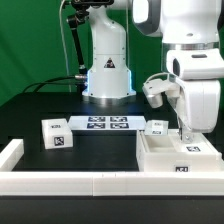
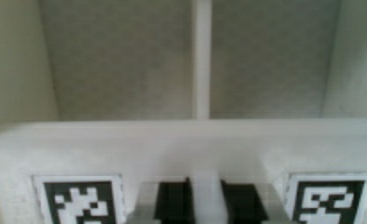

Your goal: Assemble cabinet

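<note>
I think the job is near its start. The cabinet body (image 1: 168, 156) sits on the exterior view's right, close to the border rail (image 1: 60, 182). 2 small parts are not joined to it yet. The far block (image 1: 55, 133) sits well apart, toward the exterior view's left. The near block (image 1: 158, 127) sits just behind the body, beside the marker board (image 1: 105, 123). So I judge that all the joining is left to do.

The gripper (image 1: 186, 130) is low over the body, at or very near its top. In the wrist view I look right into the body, with a thin wall down its middle. A white edge with 2 tags is close under the camera. Between those tags I see 2 dark bars with a white strip between them. They may be the fingers. The fingers are nearly closed, most likely on something thin, but I cannot tell if they are holding that edge.
</note>
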